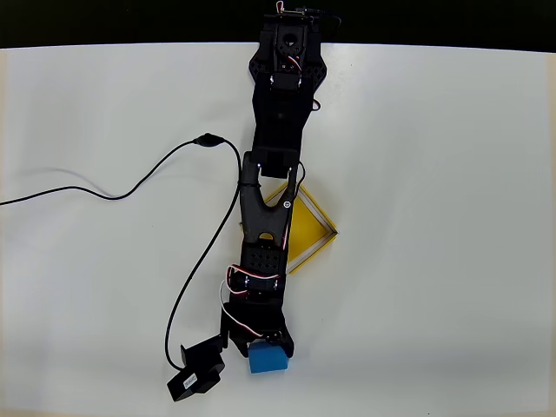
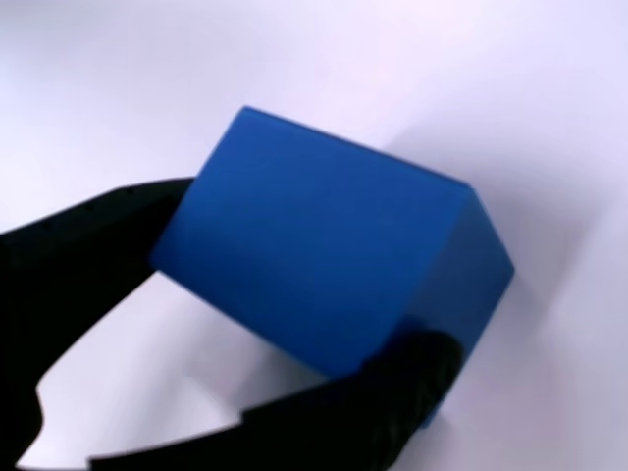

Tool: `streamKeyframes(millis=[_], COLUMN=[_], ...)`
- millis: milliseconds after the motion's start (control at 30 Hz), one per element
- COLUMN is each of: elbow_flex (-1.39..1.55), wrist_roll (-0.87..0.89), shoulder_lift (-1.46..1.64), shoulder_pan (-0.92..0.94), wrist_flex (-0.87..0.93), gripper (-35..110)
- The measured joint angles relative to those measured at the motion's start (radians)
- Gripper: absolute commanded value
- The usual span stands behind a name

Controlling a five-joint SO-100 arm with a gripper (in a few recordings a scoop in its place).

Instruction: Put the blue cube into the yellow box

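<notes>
In the wrist view, your gripper (image 2: 294, 324) has one black finger (image 2: 88, 235) touching the left face of the blue cube (image 2: 324, 255) and the other pressing its lower right corner, so it looks clamped on the cube. In the overhead view, the cube (image 1: 268, 358) sits at the gripper's tip near the table's bottom edge. The yellow box (image 1: 308, 228) lies well apart, up and slightly right, partly under the arm. Your carry must go back along the arm, toward its base.
</notes>
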Motion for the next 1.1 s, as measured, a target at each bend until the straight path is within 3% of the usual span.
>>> streamKeyframes(millis=[467,1100], elbow_flex=[0.193,0.816], wrist_roll=[-0.029,-0.048], shoulder_lift=[0.282,1.043], shoulder_pan=[0.0,-0.092], wrist_flex=[0.0,0.0], gripper=[33,33])
